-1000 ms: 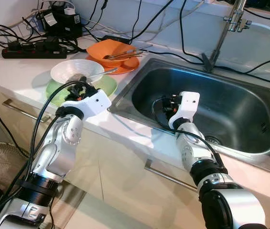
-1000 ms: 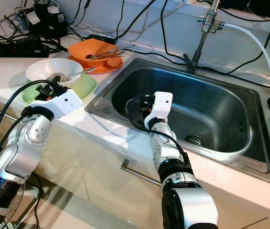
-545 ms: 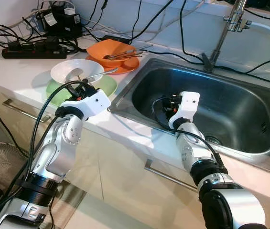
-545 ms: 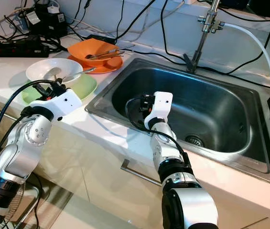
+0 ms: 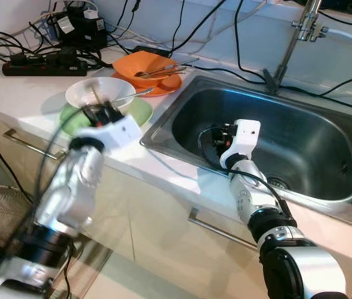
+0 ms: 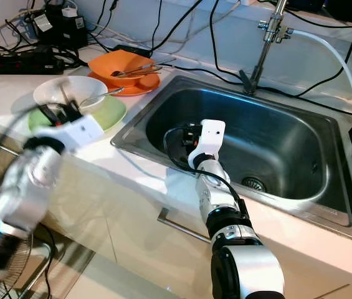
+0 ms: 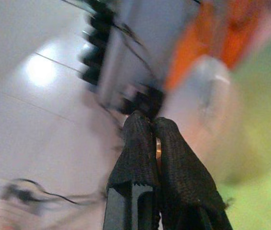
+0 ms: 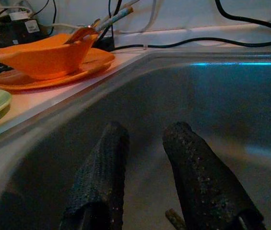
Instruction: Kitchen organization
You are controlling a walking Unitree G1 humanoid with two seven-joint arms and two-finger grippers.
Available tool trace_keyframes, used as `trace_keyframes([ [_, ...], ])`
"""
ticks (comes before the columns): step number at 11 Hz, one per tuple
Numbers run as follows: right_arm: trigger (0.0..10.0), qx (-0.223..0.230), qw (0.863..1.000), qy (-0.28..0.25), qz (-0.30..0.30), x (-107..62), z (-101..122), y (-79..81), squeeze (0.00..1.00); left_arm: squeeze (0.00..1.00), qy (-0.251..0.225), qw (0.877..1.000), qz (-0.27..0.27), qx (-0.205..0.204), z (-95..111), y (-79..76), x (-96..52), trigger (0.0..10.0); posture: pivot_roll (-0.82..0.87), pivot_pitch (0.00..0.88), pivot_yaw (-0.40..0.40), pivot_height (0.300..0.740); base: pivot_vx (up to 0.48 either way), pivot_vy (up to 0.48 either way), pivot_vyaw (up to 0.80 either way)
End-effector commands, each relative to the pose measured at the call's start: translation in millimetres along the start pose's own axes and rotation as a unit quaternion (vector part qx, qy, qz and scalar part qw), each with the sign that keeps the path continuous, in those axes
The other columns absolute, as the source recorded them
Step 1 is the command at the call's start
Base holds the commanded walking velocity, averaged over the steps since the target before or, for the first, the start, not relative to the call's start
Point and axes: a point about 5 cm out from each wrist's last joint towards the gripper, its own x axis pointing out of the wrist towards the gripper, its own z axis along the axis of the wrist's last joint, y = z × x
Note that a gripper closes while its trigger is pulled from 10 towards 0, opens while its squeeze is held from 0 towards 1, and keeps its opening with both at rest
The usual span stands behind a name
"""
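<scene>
Broadly, largest thing first:

Tabletop: it is carrying the dishes along its back-left stretch, with the sink sunk into it toward the right edge.

Sink: the right hand is hanging inside its basin near the left wall, fingers standing a moderate gap apart and closing on nothing; a small dark object is lying on the basin floor below the fingers, too dim to name.

Orange bowl: it is sitting on an orange plate at the sink's back-left corner, utensils lying across it.

White bowl: it is resting on a green plate just left of the sink's rim, a spoon leaning over its right side, handle pointing toward the sink.

Left hand: blurred and moving, it is reaching over the near rim of the white bowl, so the bowl is lying straight ahead of it and this arm is much the nearer one.

Left hand's grip: the two fingers are pressing almost together, with a thin brownish sliver between them that is too blurred to identify.

Likely step: probably working at the white bowl's contents.
</scene>
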Motion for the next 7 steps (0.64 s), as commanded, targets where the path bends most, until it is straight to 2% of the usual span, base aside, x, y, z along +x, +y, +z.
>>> trace_keyframes([
  [1,10.0,0.004,1.0,0.013,-0.005,-2.2,-5.8,-1.3,0.0,0.0,-0.069,0.995,0.07,0.011,22.2,22.0,1.5,0.0,0.27,0.0,-0.075,0.74,0.0,0.0,0.0],
  [3,10.0,-0.003,1.0,0.008,-0.008,-1.8,-4.2,-1.3,0.0,0.0,-0.166,0.978,0.108,-0.069,56.7,46.5,-0.2,0.0,0.27,0.0,-0.073,0.74,0.0,0.0,0.0],
  [4,10.0,-0.015,1.0,0.002,-0.008,-1.9,-2.8,-2.2,0.0,0.0,-0.215,0.963,0.086,-0.139,73.0,48.9,-3.4,10.0,0.28,0.0,-0.071,0.74,0.0,0.0,0.0],
  [5,10.0,-0.025,1.0,-0.006,-0.014,-1.1,1.5,-6.5,0.0,0.0,-0.246,0.942,0.063,-0.22,84.6,46.3,-7.9,10.0,0.27,0.0,-0.068,0.74,0.0,0.0,0.0],
  [6,10.0,-0.045,0.999,-0.02,-0.018,0.6,9.2,-12.1,1.0,0.0,-0.265,0.919,0.028,-0.291,94.4,40.8,-10.6,10.0,0.27,0.0,-0.064,0.74,0.0,0.0,0.0],
  [7,10.0,-0.058,0.997,-0.035,-0.023,2.2,17.3,-16.8,1.0,0.0,-0.28,0.9,0.002,-0.334,102.5,36.8,-13.2,10.0,0.26,0.0,-0.062,0.74,0.0,0.0,0.0],
])
